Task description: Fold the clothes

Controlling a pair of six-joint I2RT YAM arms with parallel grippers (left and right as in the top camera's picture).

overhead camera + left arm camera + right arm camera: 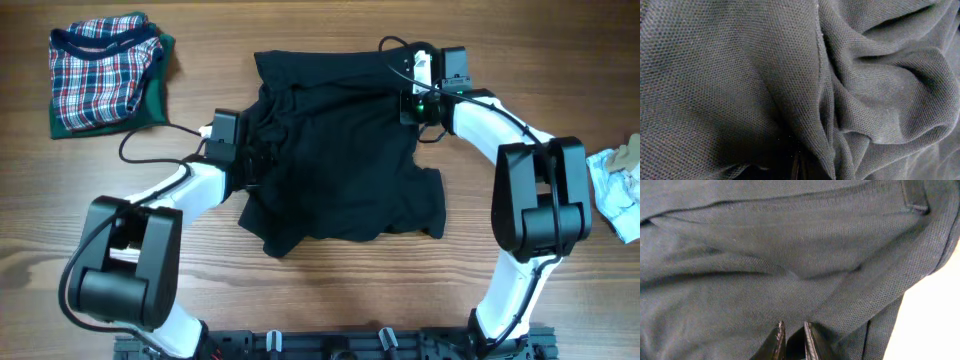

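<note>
Overhead: you look straight down on the table (330,300), both arms and the black shirt (340,150) in frame. Left wrist: lens nearly against shirt folds. Right wrist: also close, right gripper (792,340) at bottom edge. You share only the shirt across all three

The black shirt (340,150) is soft, matt cloth in a fine pitted knit with stitched hems. The counter (320,300) is smooth brown wood grain. At ten o'clock, the plaid garment (100,75) is woven cloth. The arm shells (200,185) are glossy white plastic. The right pincer (792,335) has glossy black fingers (776,342).
</note>
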